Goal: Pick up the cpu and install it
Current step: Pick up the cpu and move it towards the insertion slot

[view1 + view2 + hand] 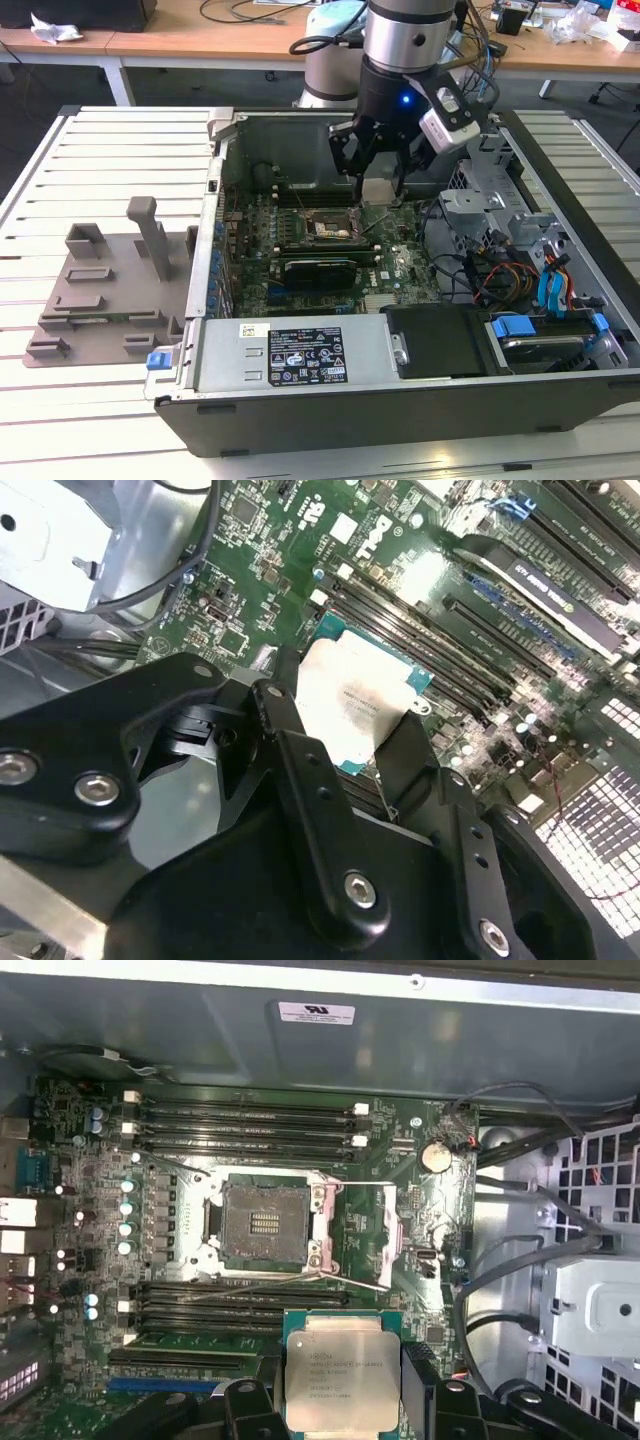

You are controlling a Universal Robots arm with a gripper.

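The cpu (335, 1368) is a small square chip with a pale silver top and a thin green rim. My gripper (335, 1392) is shut on it, one black finger against each of two opposite sides. In the exterior view the gripper (376, 188) hangs inside the open computer case (300, 385), holding the cpu (377, 191) just above the green motherboard (395, 262). The open, metal-framed socket (335, 228) lies beside the chip, toward the exterior view's left. In the first wrist view the socket (265, 1222) stands bare with its lever wire up. The cpu (350, 705) is level between the fingers (405, 750).
Dark memory slots (250, 1125) flank the socket on two sides. Black cables (520, 1260) and a metal drive cage (490, 200) crowd the case at the exterior view's right. A grey plastic holder block (110, 290) with upright posts lies on the slatted table at the left.
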